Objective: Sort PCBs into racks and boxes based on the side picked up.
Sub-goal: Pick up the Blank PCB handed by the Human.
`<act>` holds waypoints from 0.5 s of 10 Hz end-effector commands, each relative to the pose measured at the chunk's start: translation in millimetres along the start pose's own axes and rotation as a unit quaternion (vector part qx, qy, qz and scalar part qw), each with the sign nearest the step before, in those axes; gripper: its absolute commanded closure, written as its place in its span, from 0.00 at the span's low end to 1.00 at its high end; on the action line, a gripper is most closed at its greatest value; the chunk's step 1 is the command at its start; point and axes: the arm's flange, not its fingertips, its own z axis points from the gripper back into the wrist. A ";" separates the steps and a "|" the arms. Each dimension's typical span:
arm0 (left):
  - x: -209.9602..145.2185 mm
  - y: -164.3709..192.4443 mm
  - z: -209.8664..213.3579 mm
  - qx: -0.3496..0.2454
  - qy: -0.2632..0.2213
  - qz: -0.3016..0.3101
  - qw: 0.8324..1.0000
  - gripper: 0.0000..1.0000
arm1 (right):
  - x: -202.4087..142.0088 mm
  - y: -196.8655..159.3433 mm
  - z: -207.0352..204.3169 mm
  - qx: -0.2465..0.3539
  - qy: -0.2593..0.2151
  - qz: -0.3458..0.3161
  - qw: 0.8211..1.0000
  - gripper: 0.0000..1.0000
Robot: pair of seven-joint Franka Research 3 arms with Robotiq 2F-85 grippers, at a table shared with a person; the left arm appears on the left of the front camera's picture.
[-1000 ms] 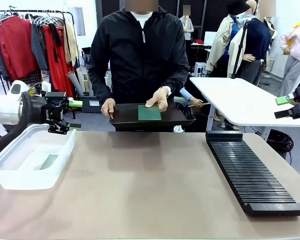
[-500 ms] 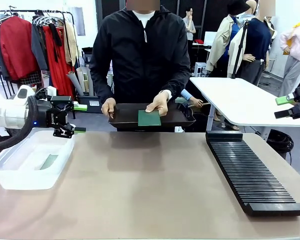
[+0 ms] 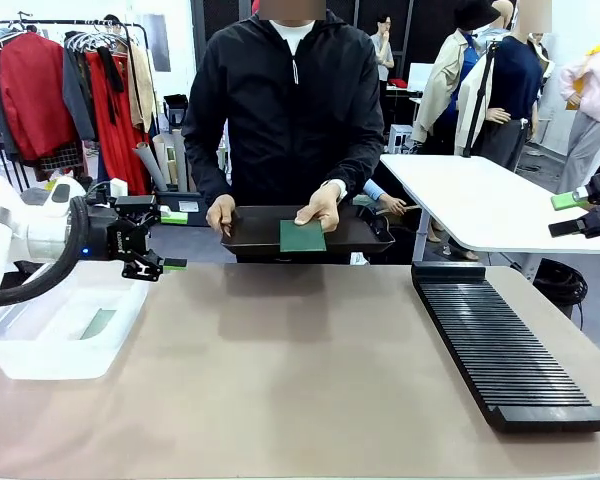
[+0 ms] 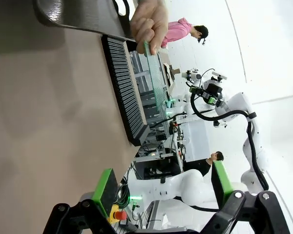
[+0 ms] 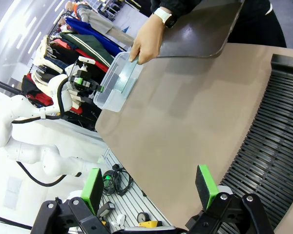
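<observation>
Front view: the PCB (image 3: 302,236) is held out in front of a black tray (image 3: 245,238) that a person holds at the far edge of the worktop (image 3: 280,380), upper centre of the frame. One hand (image 3: 318,208) grips the board by its far end. The left jaws, at centre left by the far corner of the clear tub (image 3: 40,360), are released and empty, with their pads aimed rightward. The board sits to their right, apart from them. The right jaws (right edge of the frame, likewise released and empty) look farther off, so the left arm is judged nearer. The board's longer side appears to run away from the camera.
</observation>
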 end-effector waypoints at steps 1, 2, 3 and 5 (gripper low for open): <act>3.5 -7.2 -10.9 -0.021 -0.002 0.007 1.000 0.00 | 0.5 2.2 0.3 0.000 0.001 -0.001 1.000 0.00; 4.1 -7.4 -21.1 -0.024 0.003 0.009 1.000 0.00 | 0.5 2.2 0.3 0.000 0.001 -0.001 1.000 0.00; 4.8 -4.2 -32.8 -0.025 0.009 0.015 1.000 0.00 | 0.5 2.2 0.3 0.000 0.001 -0.001 1.000 0.00; 6.6 2.0 -53.5 -0.030 0.023 0.029 0.999 0.00 | 0.5 2.2 0.3 0.000 0.001 -0.001 1.000 0.00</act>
